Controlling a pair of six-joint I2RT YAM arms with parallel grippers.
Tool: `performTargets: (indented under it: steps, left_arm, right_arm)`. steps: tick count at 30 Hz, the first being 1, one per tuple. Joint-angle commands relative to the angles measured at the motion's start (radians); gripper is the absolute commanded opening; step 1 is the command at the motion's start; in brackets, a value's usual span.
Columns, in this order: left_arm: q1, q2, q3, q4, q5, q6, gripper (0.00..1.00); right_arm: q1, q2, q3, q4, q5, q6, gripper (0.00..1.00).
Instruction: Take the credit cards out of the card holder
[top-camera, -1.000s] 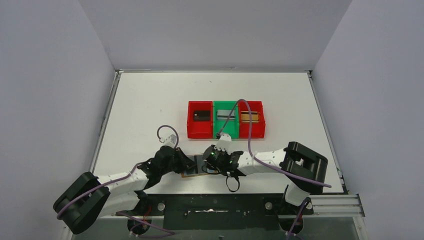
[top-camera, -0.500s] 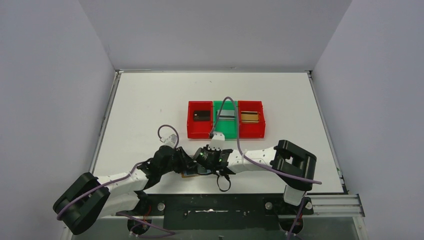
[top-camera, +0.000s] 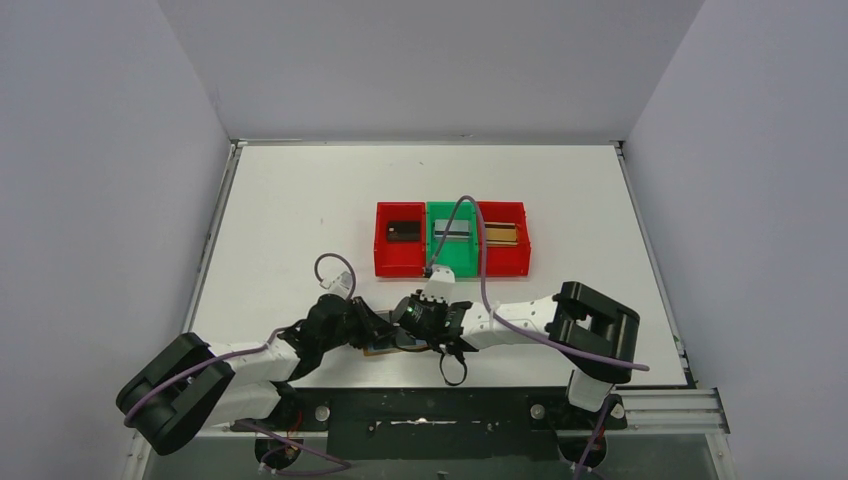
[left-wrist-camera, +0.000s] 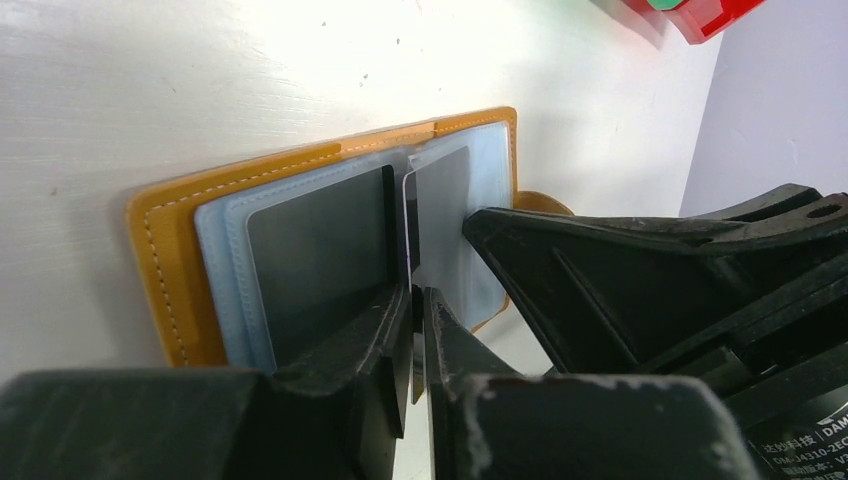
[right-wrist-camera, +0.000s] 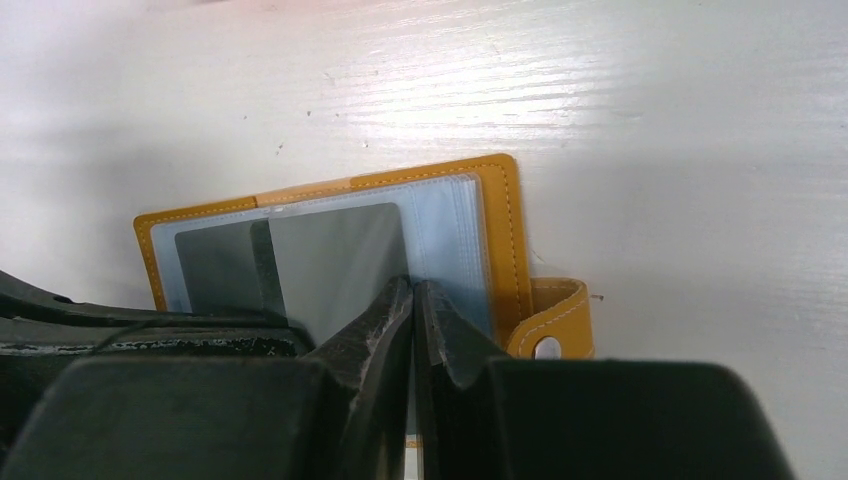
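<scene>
The card holder (left-wrist-camera: 168, 262) (right-wrist-camera: 502, 225) (top-camera: 377, 349) lies open on the table, mustard outside with pale blue-grey pockets. A dark grey credit card (right-wrist-camera: 340, 260) (left-wrist-camera: 310, 250) shows inside a pocket. My left gripper (left-wrist-camera: 418, 295) (top-camera: 384, 334) is shut on a thin upright pocket leaf with a dark edge, seen edge-on. My right gripper (right-wrist-camera: 413, 285) (top-camera: 413, 333) is shut, its tips pressed against the blue-grey pockets beside the snap tab (right-wrist-camera: 552, 325). Whether it pinches a leaf I cannot tell. Both grippers meet over the holder and hide most of it from above.
Three bins stand in a row behind the holder. The left red bin (top-camera: 399, 264) holds a black card (top-camera: 403, 231), the green bin (top-camera: 455, 264) a silver one (top-camera: 452, 230), the right red bin (top-camera: 504, 264) a gold one (top-camera: 503, 233). The right arm's purple cable (top-camera: 478, 250) arcs over the green bin.
The right arm has slid left, its gripper tips staying almost in place over the holder. Its cable now arcs farther left over the green bin. The left arm has barely moved.
</scene>
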Motion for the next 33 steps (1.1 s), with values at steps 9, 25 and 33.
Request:
performTargets:
  steps: [9,25,33]
  left_arm:
    - [0.006,-0.122,-0.003,-0.132,-0.048,0.028,0.0]
    - [0.033,-0.199,0.004,-0.243,-0.044,0.065,0.0]
    - [0.038,-0.199,-0.004,-0.192,-0.012,0.048,0.06]
  right_arm:
    - [-0.02,0.025,-0.05,-0.056,-0.05,0.015,0.04]
    - [-0.028,0.015,-0.058,-0.063,-0.042,0.019,0.04]
    - [-0.028,0.015,-0.059,-0.057,-0.043,0.017,0.05]
